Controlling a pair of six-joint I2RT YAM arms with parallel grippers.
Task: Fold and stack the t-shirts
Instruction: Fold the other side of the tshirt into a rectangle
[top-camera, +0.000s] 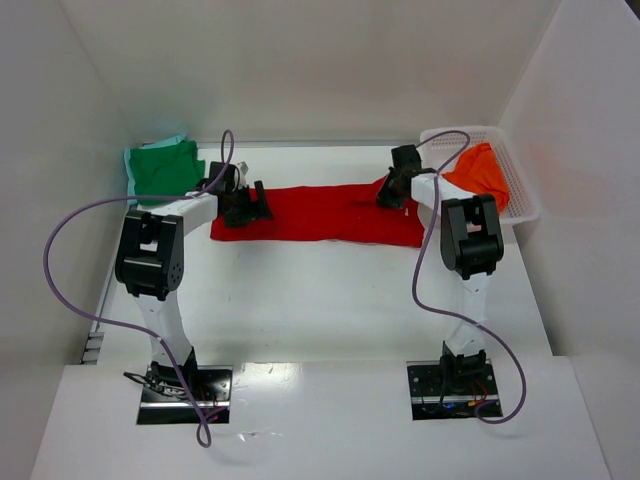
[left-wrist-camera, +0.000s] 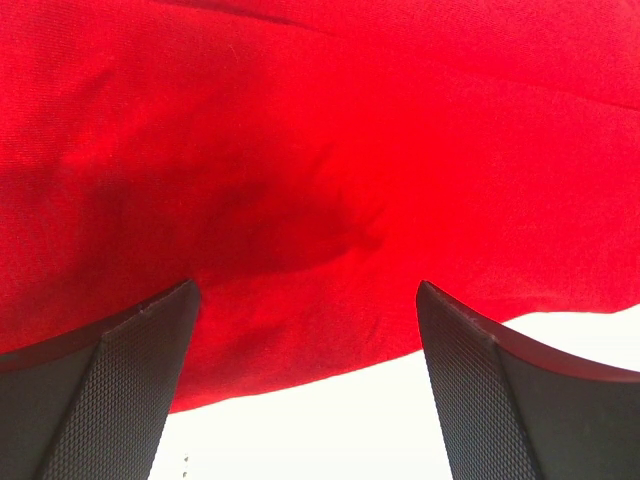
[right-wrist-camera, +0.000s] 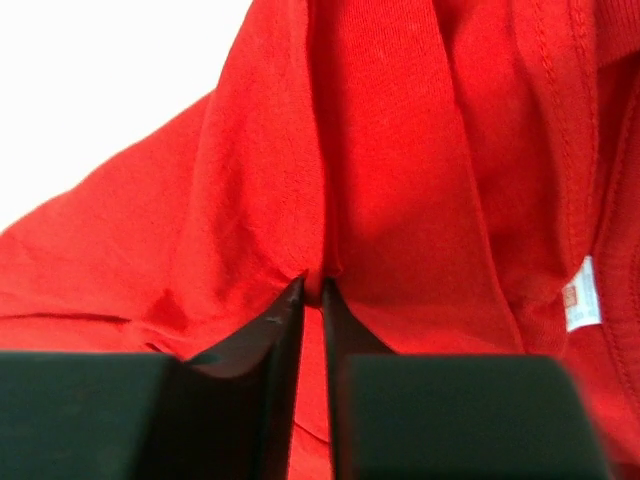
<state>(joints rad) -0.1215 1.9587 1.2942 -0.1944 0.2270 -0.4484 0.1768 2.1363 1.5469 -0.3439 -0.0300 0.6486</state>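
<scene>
white bench (top-camera: 320, 300) boxed in by white walls, pretty bare setup. the red t-shirt (top-camera: 320, 212) lies as a long band across the back part of the bench, between the two arms. the green t-shirt (top-camera: 160, 168) sits in the far left corner, and the orange t-shirt (top-camera: 480, 172) is in the white basket (top-camera: 528, 205) at far right.

right fingers (top-camera: 392, 190) are clamped on a ridge of red cloth at the shirt's right end, near the neck label (right-wrist-camera: 583, 295). left fingers (top-camera: 250, 205) are spread wide at the left end with nothing in them. can't tell if they're touching the cloth.

so i'd say the step is getting both ends gripped for a fold. tip imo: the left side should come straight down and bite the edge through all the layers, not just the top one, roughly in line with the right side's grip. then lift both ends evenly, otherwise the band twists and the fold goes crooked. the right pinch looks thin to me, might slip.
</scene>
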